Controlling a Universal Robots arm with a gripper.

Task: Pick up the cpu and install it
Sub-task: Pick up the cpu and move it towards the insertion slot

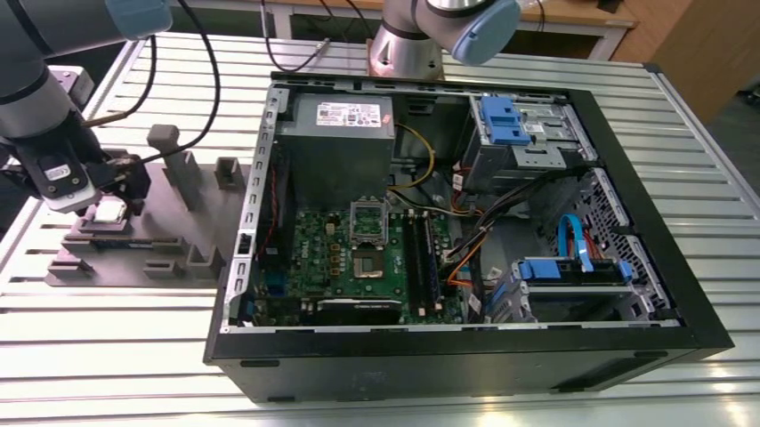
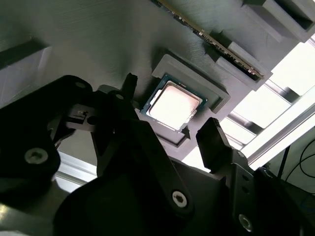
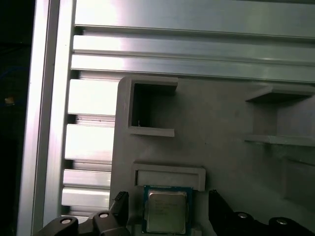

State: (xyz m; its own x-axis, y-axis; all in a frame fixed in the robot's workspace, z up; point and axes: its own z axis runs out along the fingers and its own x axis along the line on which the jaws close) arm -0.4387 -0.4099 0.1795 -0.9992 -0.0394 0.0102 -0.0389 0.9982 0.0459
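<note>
On the exterior view's left, your claw (image 1: 107, 203) is hovering over the grey holder (image 1: 178, 236) sitting on the slatted tabletop (image 1: 119, 356). In the first wrist view its fingers (image 3: 119, 202) are standing wide, one on each side of the cpu (image 3: 166, 210). The cpu is lying flat in the holder's recess, silvery top up, and neither finger is touching it. You are in the pick-up step, I judge, with the grasp not yet made. Closing would call for even, gentle contact on opposite edges, keeping the cpu level. Toward the right, the computer case (image 1: 665, 267) is lying open, and the socket (image 1: 366, 262) on its motherboard (image 1: 320, 258) appears uncovered.
</note>
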